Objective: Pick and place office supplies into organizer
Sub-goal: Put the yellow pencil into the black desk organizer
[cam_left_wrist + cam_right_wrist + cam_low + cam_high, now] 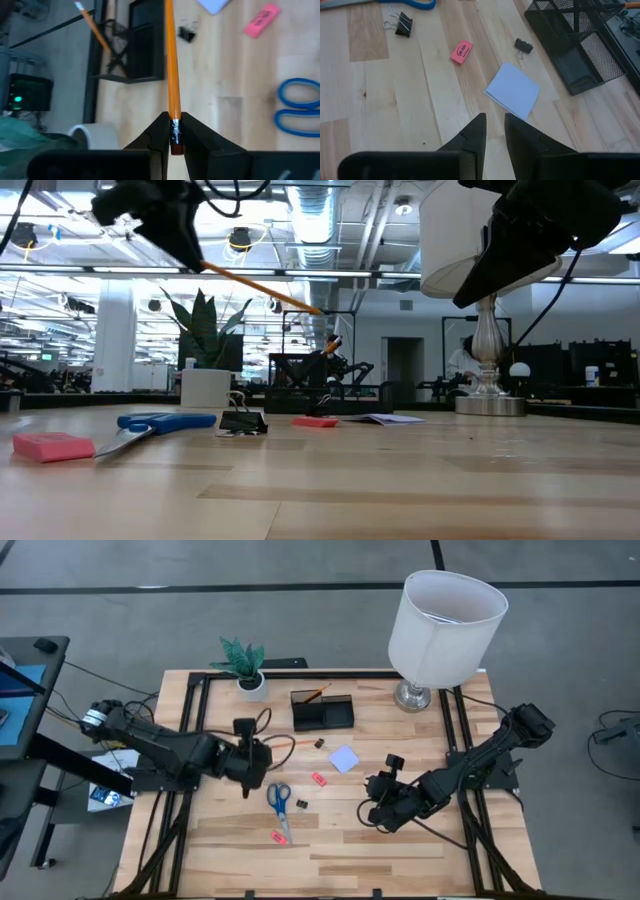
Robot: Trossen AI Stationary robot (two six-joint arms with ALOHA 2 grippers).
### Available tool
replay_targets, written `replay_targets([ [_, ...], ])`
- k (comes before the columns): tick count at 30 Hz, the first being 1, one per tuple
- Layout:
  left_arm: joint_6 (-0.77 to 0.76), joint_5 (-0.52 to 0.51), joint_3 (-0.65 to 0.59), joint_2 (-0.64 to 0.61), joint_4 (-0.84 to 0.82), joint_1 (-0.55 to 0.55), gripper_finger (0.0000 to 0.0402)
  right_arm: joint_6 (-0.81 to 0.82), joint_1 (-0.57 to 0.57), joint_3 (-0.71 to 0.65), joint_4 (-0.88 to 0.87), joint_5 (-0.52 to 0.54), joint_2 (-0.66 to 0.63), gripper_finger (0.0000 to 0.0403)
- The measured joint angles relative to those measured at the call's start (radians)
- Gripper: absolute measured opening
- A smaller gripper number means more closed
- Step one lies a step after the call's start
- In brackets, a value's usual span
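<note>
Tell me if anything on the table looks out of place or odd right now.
Nothing looks spilled or damaged. Supplies lie loose on the wood: scissors, note pad, erasers, clips. One pencil already leans out of the organizer, and the left gripper holds another orange pencil raised above the table.

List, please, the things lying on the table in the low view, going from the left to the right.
Pink eraser → blue scissors → black clip → second pink eraser → note pad → lamp base.
</note>
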Motion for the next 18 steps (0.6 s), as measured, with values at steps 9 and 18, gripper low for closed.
replay_targets([
  [9,0.209,0.027,0.097,0.0,-0.029,0.195,0.0029,0.0,-0.002,0.0,0.0,0.0,0.0,0.0066],
  [18,0.423,0.1,0.15,0.0,-0.026,0.42,0.003,-0.014,-0.004,0.0,0.0,0.0,0.0,0.0066],
])
